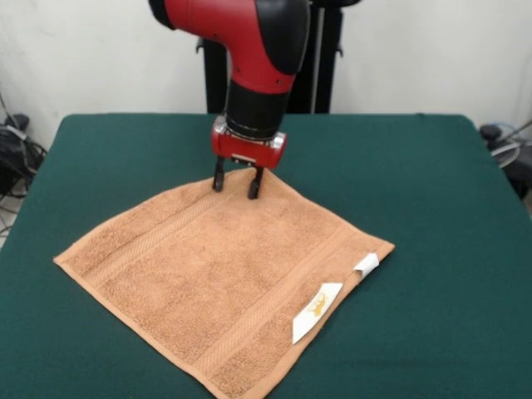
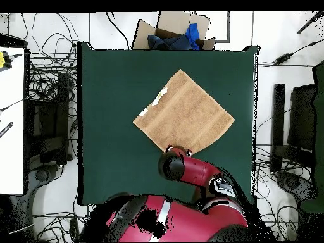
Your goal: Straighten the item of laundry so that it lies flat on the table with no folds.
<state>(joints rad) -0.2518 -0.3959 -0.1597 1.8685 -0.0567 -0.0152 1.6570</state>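
The peach-orange terry towel [image 1: 224, 283] lies spread out as a diamond on the dark green table [image 1: 416, 166], with border bands and two white tags [image 1: 316, 312] on its right edge. It looks flat, with no folds showing. It also shows in the overhead view [image 2: 183, 112] on the table [image 2: 114, 95]. My gripper [image 1: 237, 184] stands upright at the towel's far corner, its two fingers apart, tips touching or just above the cloth and holding nothing. In the overhead view the arm hides the gripper [image 2: 179, 150] at the towel's bottom corner.
A cardboard box [image 2: 171, 31] with blue cloth sits beyond the table's top edge in the overhead view. Cables and equipment [image 2: 44, 107] crowd the floor on both sides. The black pedestal [image 1: 324, 58] stands behind the table's far edge.
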